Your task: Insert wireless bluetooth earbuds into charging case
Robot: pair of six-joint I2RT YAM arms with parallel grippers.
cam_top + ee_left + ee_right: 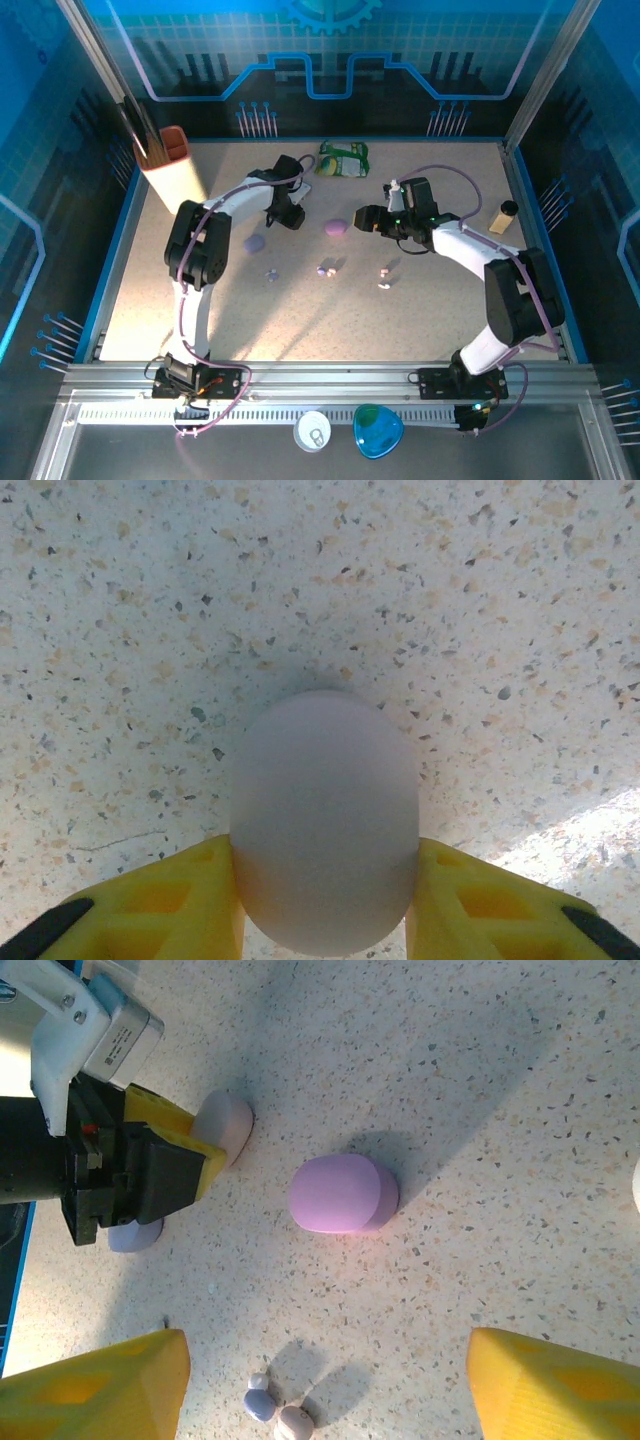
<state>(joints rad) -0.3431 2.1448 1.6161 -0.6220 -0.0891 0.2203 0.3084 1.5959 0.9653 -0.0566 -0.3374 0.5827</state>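
Up close, yellow fingers (190,905): the left gripper (325,905) clamps the pale case (322,800), best held level. Next, the right gripper (328,1370) gapes wide near earbuds (275,1415), lilac case (340,1193) beyond. Overhead, earbuds dot the table (450,310); pinch one gently.

Three pebble-like cases: one pinkish-white case (322,820), one purple case (335,227) and one lilac-blue case (254,242) to the left. About five tiny earbuds (322,269) lie nearer (too small to count with certainty). One green packet (343,158) sits at the far side, one small bottle (503,216) on the right, and one orange-rimmed container (172,160) far left. One white round piece (313,431) and one blue rounded piece (378,430) rest by the near rail.
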